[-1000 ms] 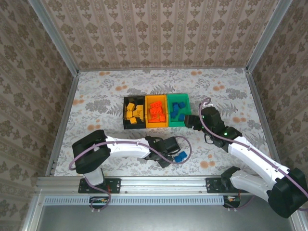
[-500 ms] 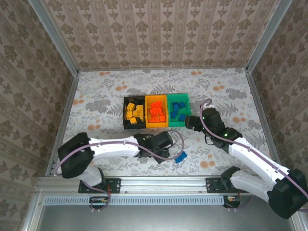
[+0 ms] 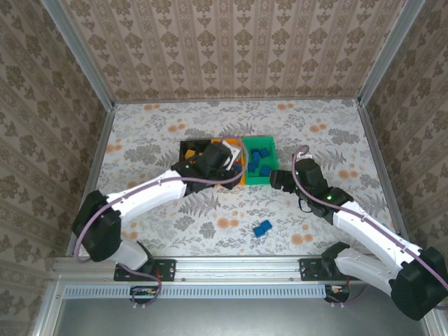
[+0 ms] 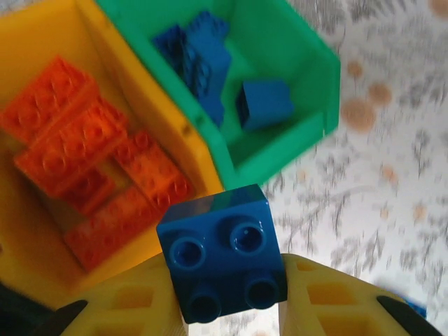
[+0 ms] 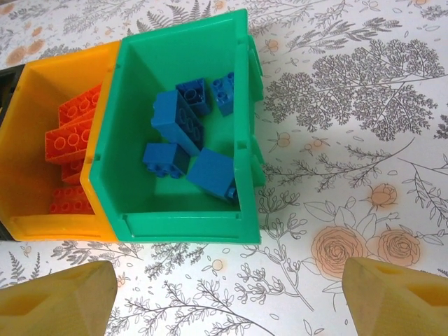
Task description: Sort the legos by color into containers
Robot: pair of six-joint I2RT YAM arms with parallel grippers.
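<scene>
At the left of the row stands the black bin (image 3: 183, 145), and my left tool (image 3: 222, 157) now hangs above it and the yellow-orange bin (image 5: 42, 225). A second ago that tool was low on the table (image 3: 140, 140) near my bases. It has since closed and swung up, and in the wrist view its fingers (image 4: 126, 301) are clamped on a blue brick (image 4: 222, 260), studs toward the camera. So the pick is done. The brick sits above the near corner where the yellow-orange bin, full of red-orange bricks (image 4: 70, 140), meets the green bin (image 5: 189, 231) — not yet over the right box, I judge. It belongs with the blue bricks (image 5: 178, 133) in the green bin, so I should carry it a little further right before letting go. Nearer my bases, one loose blue brick (image 3: 262, 228) lies on the table where it lay before — likely the last to fetch. My right tool (image 5: 231, 294) has not moved. Its fingers stand apart, empty, just beside the green bin.
</scene>
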